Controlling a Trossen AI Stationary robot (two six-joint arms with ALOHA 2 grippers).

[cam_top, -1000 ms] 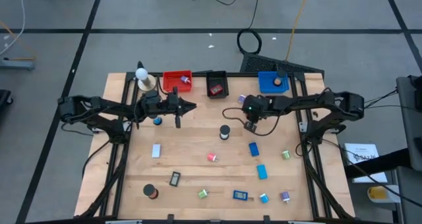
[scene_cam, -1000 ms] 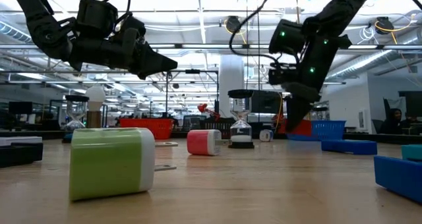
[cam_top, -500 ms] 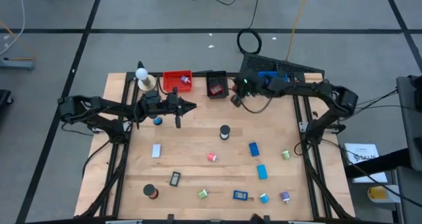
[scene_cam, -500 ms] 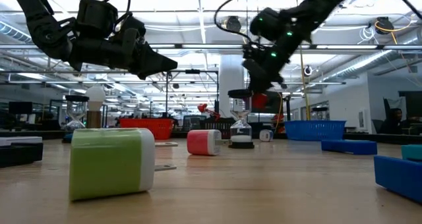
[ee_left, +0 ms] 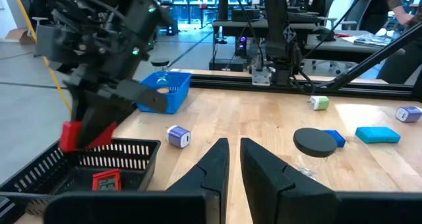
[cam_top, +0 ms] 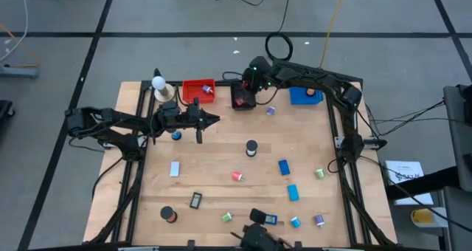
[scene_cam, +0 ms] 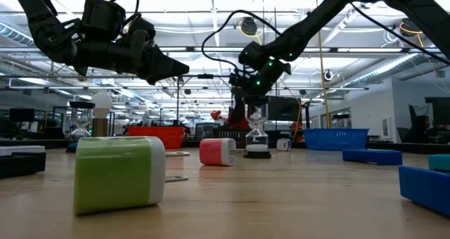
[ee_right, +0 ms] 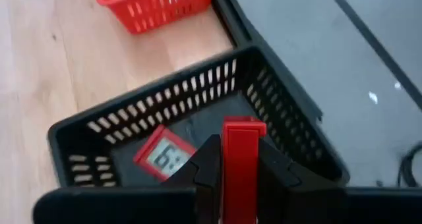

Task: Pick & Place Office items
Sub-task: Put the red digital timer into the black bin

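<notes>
My right gripper (cam_top: 243, 97) hangs over the black bin (cam_top: 235, 84) at the table's far edge, shut on a red block (ee_right: 242, 137). The left wrist view shows that block (ee_left: 82, 135) above the bin (ee_left: 125, 155). A red-framed display (ee_right: 158, 157) lies on the bin's floor. My left gripper (cam_top: 214, 119) hovers shut above the table's left half, touching nothing. Small items lie on the wood: a black roll (cam_top: 251, 148), blue blocks (cam_top: 284, 167), a pink piece (cam_top: 237, 176), a purple clip (cam_top: 270, 111) and a black-framed rectangle (cam_top: 195, 200). My right gripper pinches the red block between its two fingers, which lie along the block's long sides (ee_right: 227, 171). The fingers slant down from above and the far right. The block is lifted clear over the bin's opening, its free end (ee_right: 244, 126) sticking out past the fingertips.
A red bin (cam_top: 198, 88) stands left of the black one and a blue bin (cam_top: 304, 94) to its right. A white ball on a tan base (cam_top: 159, 83) sits at the far left corner. A green block (scene_cam: 119, 172) stands near the low camera. A dark shape (cam_top: 258, 236) shows at the near edge.
My right gripper has swung up from above the table's middle right, toward the far edge and to the left, and now hangs over the black bin with the red block still between its fingers. A dark shape has come in at the near edge.
</notes>
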